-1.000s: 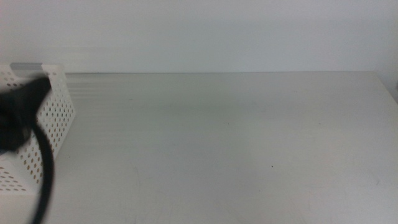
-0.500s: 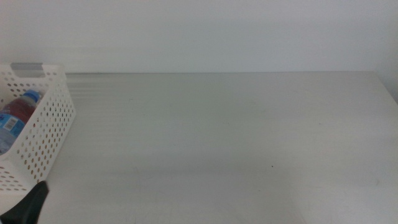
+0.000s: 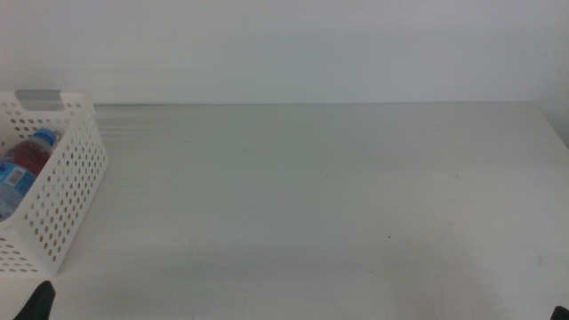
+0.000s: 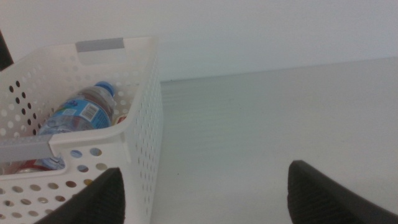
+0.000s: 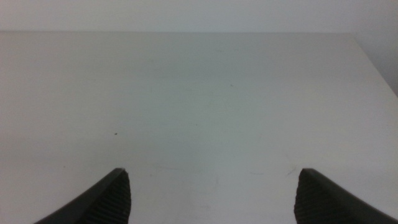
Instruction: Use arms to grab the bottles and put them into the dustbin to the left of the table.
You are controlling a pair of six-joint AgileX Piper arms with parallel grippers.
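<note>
Dustbin: a white basket with round holes in its walls and a grey tab on its far rim; it stands on the left end of the desk, partly cut by the picture's edge in the middle view.

Water bottle: a clear bottle with a blue cap and a blue label, lying on its side inside the dustbin, cap toward the wall with the grey tab. In the middle view it shows through the open top.

Red can: something red lies under and beside the water bottle in the dustbin; only slivers show, so its shape cannot be told for sure.

Yellow bottle: cannot be made out in any view.

Left gripper: hangs low over the desk just beside the dustbin's near corner; its fingers are spread wide with nothing between them. In the middle view only a dark tip shows at the bottom left corner.

Right gripper: hangs above bare desk well apart from the dustbin; its fingers are spread wide, nothing held. It is out of the middle view but for a dark tip at the bottom right corner.

Desk: plain off-white, with a few tiny dark specks.
</note>
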